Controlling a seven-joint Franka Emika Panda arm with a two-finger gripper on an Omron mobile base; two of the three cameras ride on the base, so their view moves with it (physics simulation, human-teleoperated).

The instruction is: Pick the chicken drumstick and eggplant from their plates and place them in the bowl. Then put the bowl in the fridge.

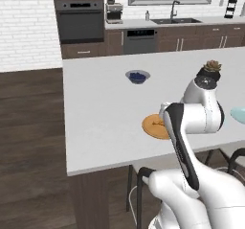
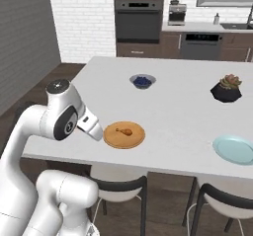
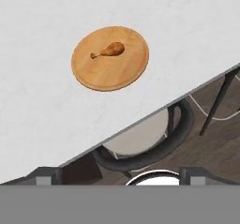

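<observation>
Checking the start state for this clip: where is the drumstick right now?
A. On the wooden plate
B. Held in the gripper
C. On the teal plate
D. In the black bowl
A. The drumstick lies on the wooden plate near the counter's edge; the teal plate looks bare, and the fingertips in the hand view stand apart with nothing between them.

A small grey bowl of blueberries (image 2: 143, 81) is set toward the far side of the white counter (image 2: 168, 106), well apart from a black faceted plant pot (image 2: 226, 89) holding a succulent. Stools (image 2: 117, 183) with dark frames are tucked under the near edge. Against the back wall, a wall oven (image 2: 138, 20), a dishwasher (image 1: 140, 41), a coffee machine (image 1: 114, 12) and a sink (image 1: 174, 20) are seen.
</observation>
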